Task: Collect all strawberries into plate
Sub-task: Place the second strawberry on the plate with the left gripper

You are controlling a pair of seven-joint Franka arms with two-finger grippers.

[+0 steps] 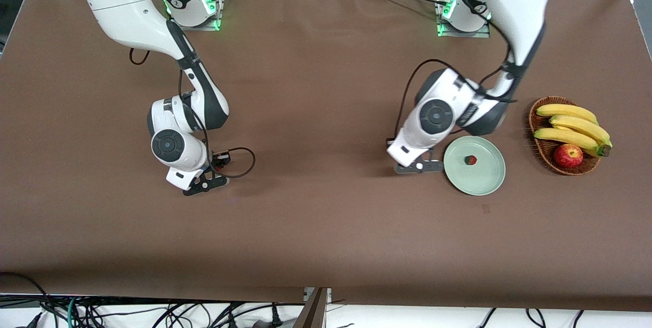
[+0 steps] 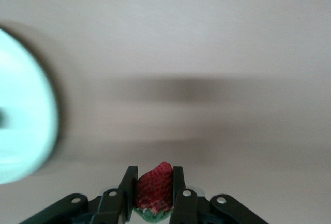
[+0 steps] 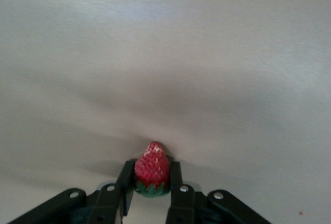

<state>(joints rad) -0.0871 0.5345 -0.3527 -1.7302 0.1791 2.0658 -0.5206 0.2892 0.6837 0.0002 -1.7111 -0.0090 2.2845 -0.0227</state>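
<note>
Sitting toward the left arm's end of the table, a wicker basket holds bananas and a red apple, just beside the pale green plate. One small red strawberry with a green top lies in the plate. The left gripper hangs low over the brown table just beside the plate's rim, its jaws clamped on a second strawberry. The right gripper, low over the table toward the right arm's end, grips a third strawberry between its fingers. Bare cloth spreads wide between the arms and toward the front camera
</note>
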